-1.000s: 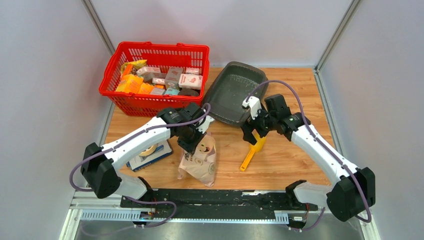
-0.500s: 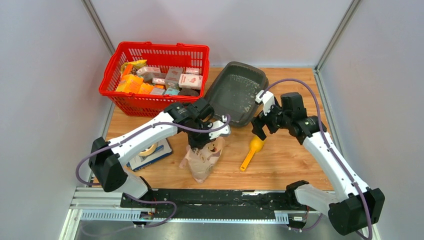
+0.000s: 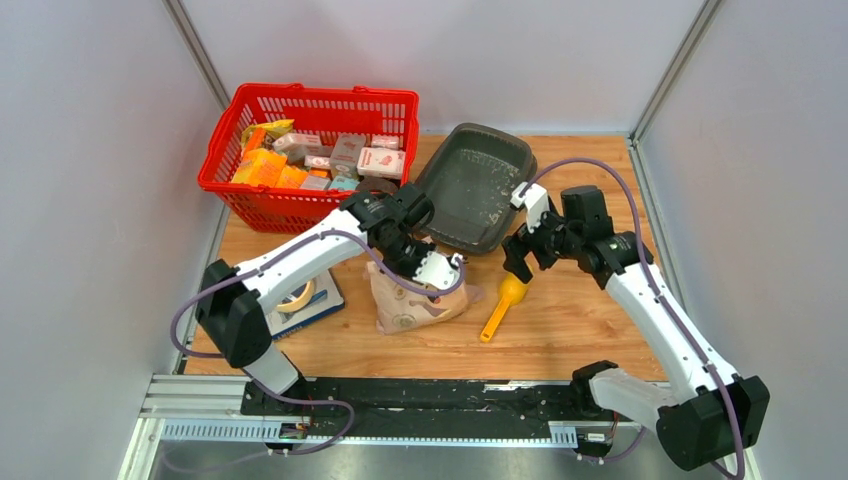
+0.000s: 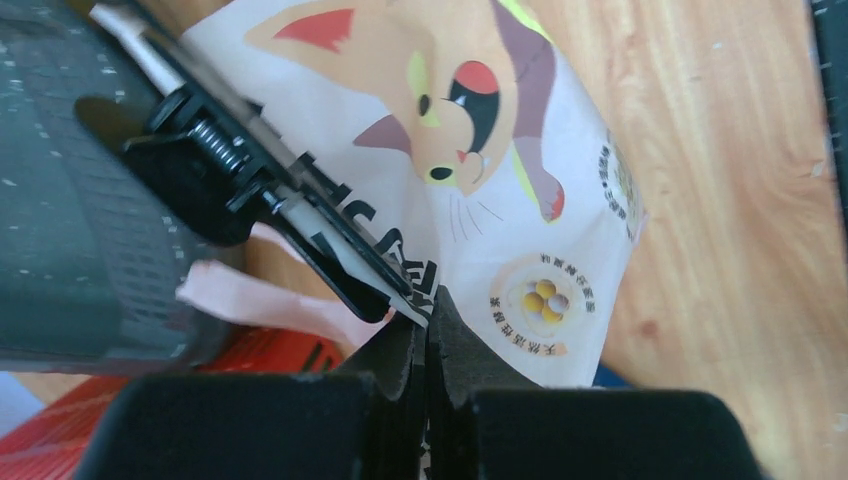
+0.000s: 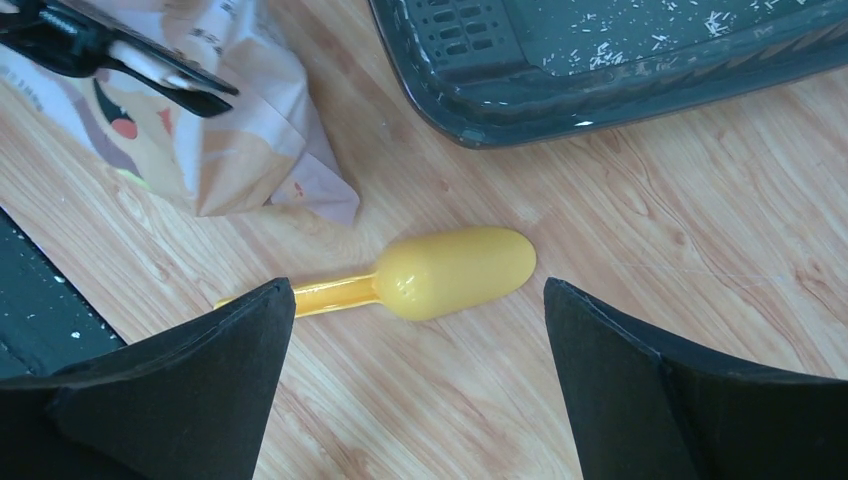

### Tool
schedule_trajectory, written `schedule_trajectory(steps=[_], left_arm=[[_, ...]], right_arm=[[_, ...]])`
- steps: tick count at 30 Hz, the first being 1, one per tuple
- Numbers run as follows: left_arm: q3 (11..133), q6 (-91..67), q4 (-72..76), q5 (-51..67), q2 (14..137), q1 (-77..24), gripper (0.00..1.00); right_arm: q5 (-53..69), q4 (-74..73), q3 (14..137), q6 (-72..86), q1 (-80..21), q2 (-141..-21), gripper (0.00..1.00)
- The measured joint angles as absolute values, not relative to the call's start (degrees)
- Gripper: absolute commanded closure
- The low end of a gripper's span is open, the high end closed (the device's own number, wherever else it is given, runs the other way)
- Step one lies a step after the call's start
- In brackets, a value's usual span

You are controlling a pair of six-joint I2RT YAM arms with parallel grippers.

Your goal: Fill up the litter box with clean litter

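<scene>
With the left fingers (image 4: 395,365) pinched shut on the cat bag (image 4: 540,190) and the right fingers (image 5: 170,390) wide open over the yellow scoop (image 5: 455,270), set the bag down on the table in front of the grey litter box (image 3: 470,180) and let go.

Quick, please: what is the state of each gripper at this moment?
Left gripper: closed, pinching the edge of the printed bag.
Right gripper: open, holding nothing, over the yellow scoop.
</scene>
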State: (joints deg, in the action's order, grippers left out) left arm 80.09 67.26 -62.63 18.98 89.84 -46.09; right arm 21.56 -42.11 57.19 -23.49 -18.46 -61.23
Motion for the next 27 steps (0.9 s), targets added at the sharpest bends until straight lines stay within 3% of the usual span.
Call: schedule_trajectory(steps=[9,10,11,12,14,17,27], left_arm=[[90.56,74.76,-62.96,18.15,98.32,-42.33,1.00],[90.74,74.74,-62.41,17.96,98.59,-42.19,0.96],[90.61,74.48,-61.84,17.76,98.61,-42.04,0.75],[90.24,73.89,-61.21,17.72,98.56,-41.95,0.64],[88.27,72.97,-57.67,17.85,97.78,-41.89,0.45],[82.39,68.38,-49.63,18.57,93.93,-41.17,0.29],[78.26,45.54,-40.66,25.47,78.22,-33.56,0.27]], right_arm=[[22.61,-45.54,63.75,-23.51,-18.46,-65.87,0.00],[22.65,-46.37,64.95,-23.68,-18.46,-66.46,0.00],[22.68,-46.94,65.84,-23.81,-18.46,-66.85,0.00],[22.72,-47.62,66.87,-23.94,-18.46,-67.24,0.00],[23.16,-49.21,68.88,-24.47,-18.46,-67.96,0.00],[24.16,-51.55,71.57,-25.61,-18.46,-69.08,0.00],[32.08,-57.06,79.35,-32.91,-19.07,-74.35,0.01]])
